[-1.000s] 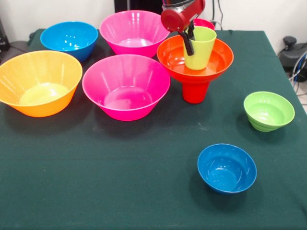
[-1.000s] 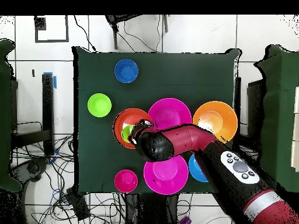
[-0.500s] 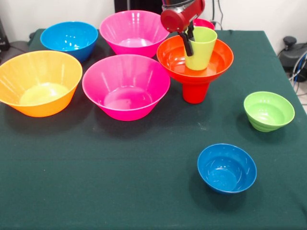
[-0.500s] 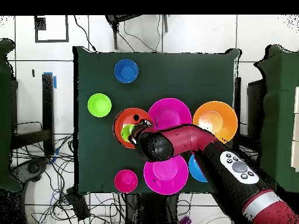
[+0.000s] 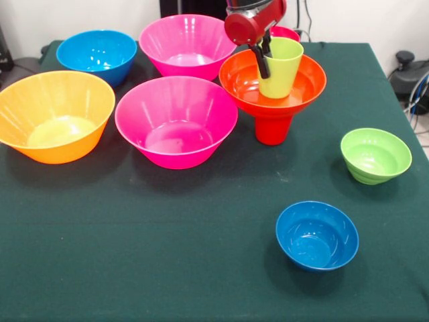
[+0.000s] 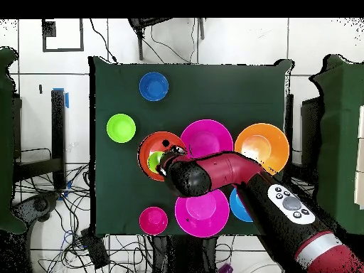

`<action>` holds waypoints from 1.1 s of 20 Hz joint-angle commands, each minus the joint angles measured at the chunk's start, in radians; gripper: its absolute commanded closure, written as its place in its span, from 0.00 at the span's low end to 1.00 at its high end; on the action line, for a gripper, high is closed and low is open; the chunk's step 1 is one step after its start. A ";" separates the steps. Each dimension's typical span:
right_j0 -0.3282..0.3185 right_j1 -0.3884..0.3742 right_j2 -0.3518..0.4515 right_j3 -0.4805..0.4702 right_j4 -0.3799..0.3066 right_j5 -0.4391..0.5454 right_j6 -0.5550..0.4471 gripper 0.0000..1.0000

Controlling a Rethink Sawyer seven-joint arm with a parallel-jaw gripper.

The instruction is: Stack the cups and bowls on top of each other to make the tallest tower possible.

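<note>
The tower stands right of centre in the front view: a red cup (image 5: 273,129) upright as base, the wide red-orange bowl (image 5: 303,86) on it, and a lime-green cup (image 5: 280,67) upright inside the bowl. My gripper (image 5: 265,57) comes down at the cup's left rim, one black finger (image 5: 261,62) outside the wall and the other inside, shut on it. From overhead the red arm covers most of the green cup (image 6: 155,162) and part of the red-orange bowl (image 6: 147,146).
Two big pink bowls (image 5: 175,121) (image 5: 188,43), a yellow-orange bowl (image 5: 53,115) and a mid-sized blue bowl (image 5: 97,54) crowd the left. A small green bowl (image 5: 375,155) and a small blue bowl (image 5: 316,235) sit to the right. A small pink bowl (image 5: 285,32) peeks out behind the tower.
</note>
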 commanded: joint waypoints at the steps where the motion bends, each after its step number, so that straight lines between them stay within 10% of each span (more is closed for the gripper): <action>1: 0.048 0.079 -0.071 -0.022 -0.093 -0.006 0.074 1.00; 3: 0.050 0.079 -0.071 -0.023 -0.092 -0.005 0.074 1.00; 4: 0.051 0.078 -0.072 -0.023 -0.092 -0.004 0.074 0.00; 22: 0.054 0.054 -0.072 -0.016 -0.060 0.017 0.078 0.00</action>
